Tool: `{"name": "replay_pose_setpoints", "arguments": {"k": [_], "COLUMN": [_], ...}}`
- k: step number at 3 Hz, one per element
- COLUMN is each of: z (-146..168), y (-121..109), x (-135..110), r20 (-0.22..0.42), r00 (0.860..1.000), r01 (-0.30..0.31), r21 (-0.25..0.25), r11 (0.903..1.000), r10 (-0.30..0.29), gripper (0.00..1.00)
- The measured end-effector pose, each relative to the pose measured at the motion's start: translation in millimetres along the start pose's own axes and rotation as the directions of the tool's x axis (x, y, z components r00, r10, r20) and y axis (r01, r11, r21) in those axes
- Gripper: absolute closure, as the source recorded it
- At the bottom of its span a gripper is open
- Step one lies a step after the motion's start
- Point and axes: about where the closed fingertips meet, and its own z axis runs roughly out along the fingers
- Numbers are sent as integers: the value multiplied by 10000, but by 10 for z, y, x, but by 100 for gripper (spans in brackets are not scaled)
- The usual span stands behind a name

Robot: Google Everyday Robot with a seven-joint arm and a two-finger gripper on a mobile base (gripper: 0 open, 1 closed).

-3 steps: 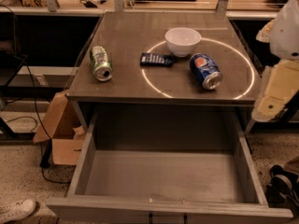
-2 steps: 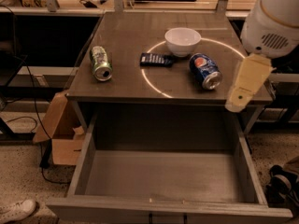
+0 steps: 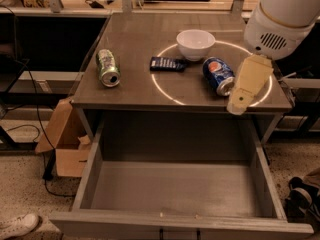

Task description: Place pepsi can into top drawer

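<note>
The pepsi can (image 3: 218, 75) lies on its side on the tabletop, right of centre, its silver end toward me. The top drawer (image 3: 175, 189) is pulled out wide below the table's front edge, and nothing lies in it. My gripper (image 3: 239, 102) hangs from the white arm (image 3: 280, 19) at the right. Its beige body points down and to the left, just right of the can and over the table's front right part. It holds nothing that I can see.
A green-and-silver can (image 3: 107, 68) lies at the table's left. A white bowl (image 3: 195, 44) sits behind the pepsi can, and a dark flat packet (image 3: 167, 64) to the left of the can. A cardboard box (image 3: 67, 141) stands on the floor at the left, and a shoe (image 3: 17, 225) shows at the bottom left.
My arm and gripper have moved leftward from the right edge, over the table, and closer to the pepsi can. The cans, the bowl and the drawer have not moved.
</note>
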Motion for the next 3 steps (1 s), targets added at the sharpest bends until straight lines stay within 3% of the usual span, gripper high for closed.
{"name": "replay_pose_setpoints", "arguments": {"k": [1,3], "z": [50,604], "y": [-44,-327], "x": [-19,-20], "r20": [293,-546], "r00": [9995,9941], "r01": [-100,-958], "r21": [-64,-411], "r11": [9999,9946], "r10": [102,935], "gripper": [0,0]}}
